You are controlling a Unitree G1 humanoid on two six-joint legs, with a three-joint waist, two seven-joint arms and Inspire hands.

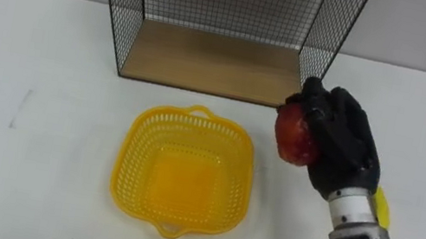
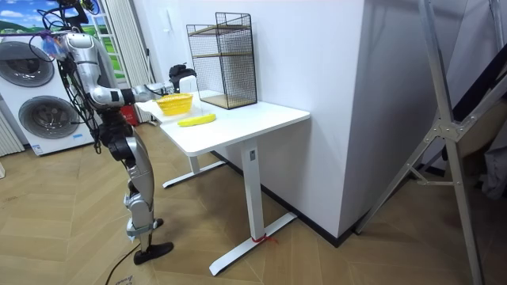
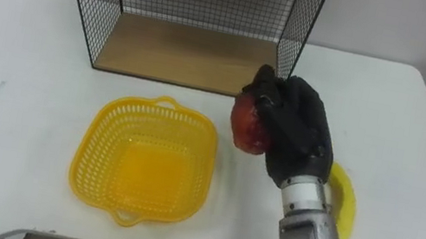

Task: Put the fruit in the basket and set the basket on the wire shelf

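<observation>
Red apple (image 1: 294, 135), yel. basket (image 1: 136, 159)

In both eye views we look steeply down on the yellow basket (image 1: 183, 176) from close above, wire shelf (image 1: 221, 24) just beyond it. In the room view we stand far from the basket, sharing basket, shelf and table (image 1: 30, 61).

A white rectangular tabletop (image 1: 33, 44) carries a faint grey streak (image 1: 20, 108) near its left edge. Below the tabletop lies a wood-plank floor (image 2: 317, 261). Beyond its far end stand two white front-loading washing machines (image 2: 38, 111). A grey metal frame (image 2: 444, 134) stands well apart.
</observation>
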